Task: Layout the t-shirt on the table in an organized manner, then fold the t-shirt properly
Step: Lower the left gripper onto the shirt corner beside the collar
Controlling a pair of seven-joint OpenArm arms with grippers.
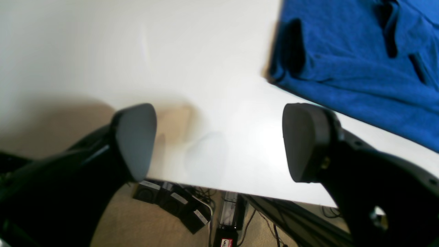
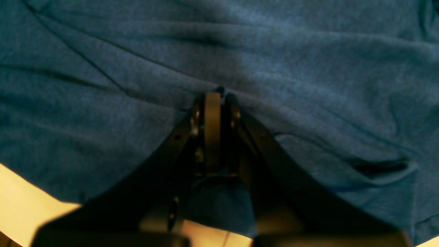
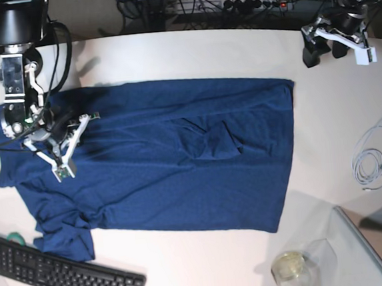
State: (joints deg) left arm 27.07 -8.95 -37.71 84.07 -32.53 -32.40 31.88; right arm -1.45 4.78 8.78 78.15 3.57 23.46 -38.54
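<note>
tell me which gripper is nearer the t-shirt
Right. The right gripper is shut on the t-shirt near its sleeve end; the left gripper hangs open over bare table beside it.

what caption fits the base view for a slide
Blue t-shirt spread on white table, right gripper on it.
</note>
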